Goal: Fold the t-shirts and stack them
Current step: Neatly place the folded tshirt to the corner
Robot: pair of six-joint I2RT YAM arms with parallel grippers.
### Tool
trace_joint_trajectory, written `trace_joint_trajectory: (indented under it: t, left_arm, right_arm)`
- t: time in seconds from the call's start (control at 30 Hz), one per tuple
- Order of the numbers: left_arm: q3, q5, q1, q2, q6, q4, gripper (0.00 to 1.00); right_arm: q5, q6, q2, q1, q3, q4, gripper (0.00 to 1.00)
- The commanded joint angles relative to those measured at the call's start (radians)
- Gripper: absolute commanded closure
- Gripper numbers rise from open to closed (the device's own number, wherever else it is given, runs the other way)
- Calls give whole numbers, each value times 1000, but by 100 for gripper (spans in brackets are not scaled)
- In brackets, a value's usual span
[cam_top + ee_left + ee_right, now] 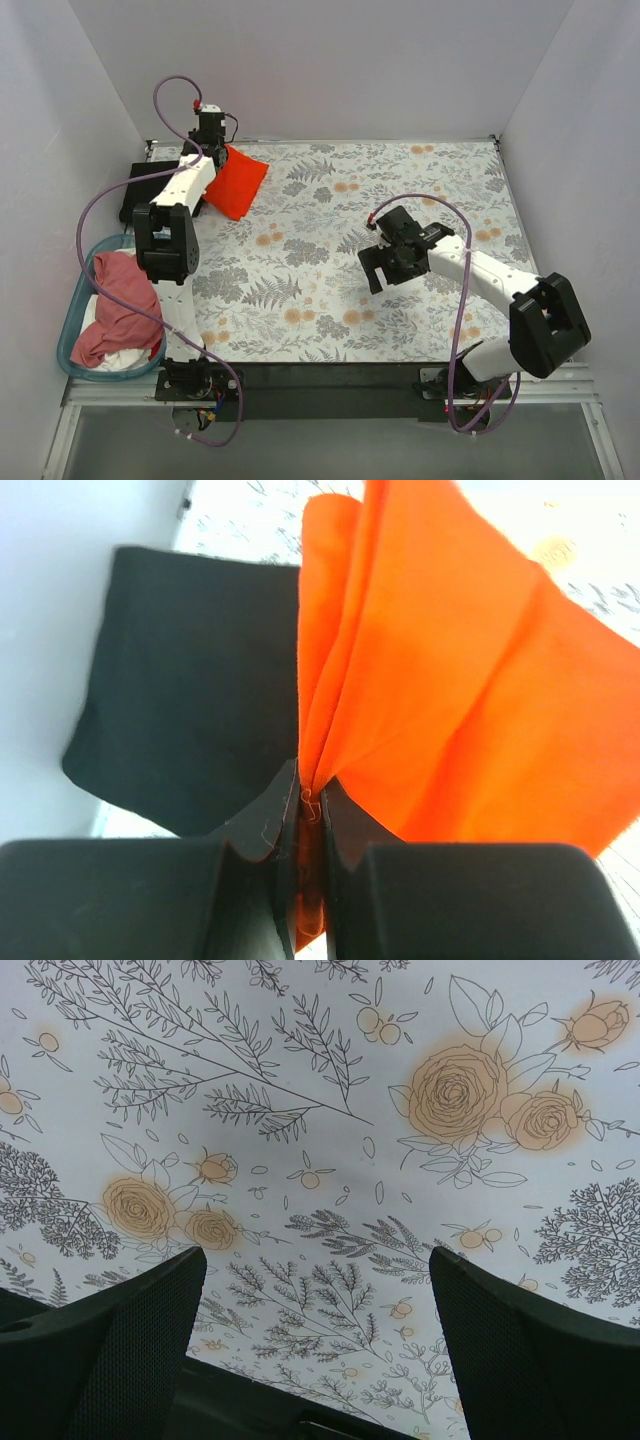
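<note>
The left gripper (310, 805) clamps the soft, creased orange-red t-shirt (238, 182) at the far-left corner, long axis slanting toward mid-table beside the flat black t-shirt (180, 680), while the right gripper (318, 1260) hovers agape over floral cloth (320, 1020).

Two black fingers (120, 1350) fill the lower left and lower right corners of the frame, spread wide apart above the counter (320, 1110), which is printed with grey ferns and pale orange roses.
</note>
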Motion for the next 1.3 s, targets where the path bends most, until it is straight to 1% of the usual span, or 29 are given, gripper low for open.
trace_joint_trajectory:
  t: [0.0,0.13,0.23,0.33,0.4,0.5,0.63,0.77,1.07,1.13,1.27]
  left_arm:
    - [81,-23,44,4,54,-9,100]
    - [127,1,61,4,63,-54,100]
    - [136,-11,75,1,100,-67,100]
    - [161,6,92,4,86,-101,100]
    - [167,20,135,1,85,-95,100]
    - [176,3,163,6,105,-71,100]
    - [228,2,196,22,111,-72,100]
    - [257,20,230,45,100,-65,100]
    - [175,-46,267,96,51,-5,100]
    - [161,-55,272,105,49,0,100]
    - [113,-107,284,114,75,69,100]
  right_arm:
    - [-15,-24,37,-8,66,-27,2]
    - [-15,-41,80,-11,108,-45,2]
    - [-17,-47,107,-14,132,-57,2]
    - [-15,-53,127,-16,154,-71,2]
    - [-42,-59,146,-18,169,-80,2]
    - [-41,-67,167,-18,201,-105,2]
    - [-38,-66,173,-18,208,-120,2]
    - [-37,-70,185,-18,212,-128,2]
    - [-35,-73,207,-18,202,-134,2]
    - [-33,-75,213,-18,200,-133,1]
    - [-38,-73,227,-18,211,-137,2]
